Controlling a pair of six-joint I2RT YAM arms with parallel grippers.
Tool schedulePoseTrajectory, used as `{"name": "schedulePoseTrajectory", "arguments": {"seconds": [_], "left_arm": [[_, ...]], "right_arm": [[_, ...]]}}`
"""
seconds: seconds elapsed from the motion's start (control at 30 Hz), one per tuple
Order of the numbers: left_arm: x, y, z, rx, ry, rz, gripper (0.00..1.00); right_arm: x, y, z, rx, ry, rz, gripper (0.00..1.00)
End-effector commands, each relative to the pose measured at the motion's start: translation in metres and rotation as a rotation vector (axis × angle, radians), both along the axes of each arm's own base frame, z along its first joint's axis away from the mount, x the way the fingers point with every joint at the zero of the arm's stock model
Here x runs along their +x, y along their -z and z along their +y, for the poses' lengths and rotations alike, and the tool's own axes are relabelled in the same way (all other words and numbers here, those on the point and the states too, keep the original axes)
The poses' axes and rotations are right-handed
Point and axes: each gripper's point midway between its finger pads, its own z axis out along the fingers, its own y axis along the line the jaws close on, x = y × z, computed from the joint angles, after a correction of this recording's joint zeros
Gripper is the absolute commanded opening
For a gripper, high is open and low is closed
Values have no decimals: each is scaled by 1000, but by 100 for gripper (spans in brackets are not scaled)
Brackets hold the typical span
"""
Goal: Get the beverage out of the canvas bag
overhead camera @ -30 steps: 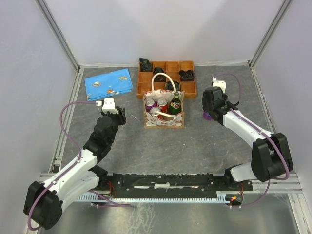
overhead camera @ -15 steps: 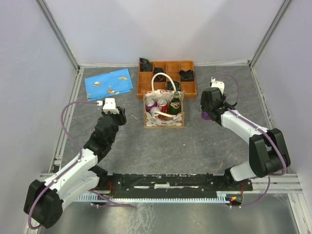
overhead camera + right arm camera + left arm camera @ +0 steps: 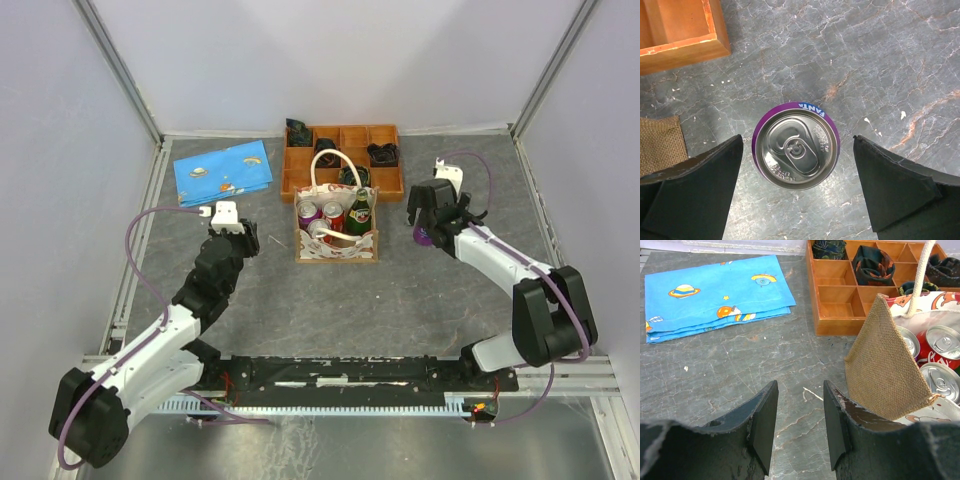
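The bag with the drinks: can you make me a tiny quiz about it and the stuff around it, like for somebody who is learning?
1. True or false: the purple Fanta can stands upright on the table, outside the canvas bag.
2. What lies left of the orange tray in the top view? A: a blue cloth with planets. B: a plate. C: a spoon.
3. How many cans show inside the bag?
Key: 1 true; 2 A; 3 three.
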Motion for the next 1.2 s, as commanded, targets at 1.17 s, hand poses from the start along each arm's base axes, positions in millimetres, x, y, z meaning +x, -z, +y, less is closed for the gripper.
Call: {"name": "schedulePoseTrajectory", "arguments": {"seconds": [1.17], "left_arm": [[0, -2, 1, -30, -16, -24, 49]], "right_arm": [[31, -130, 186, 131, -632, -310, 88]]}}
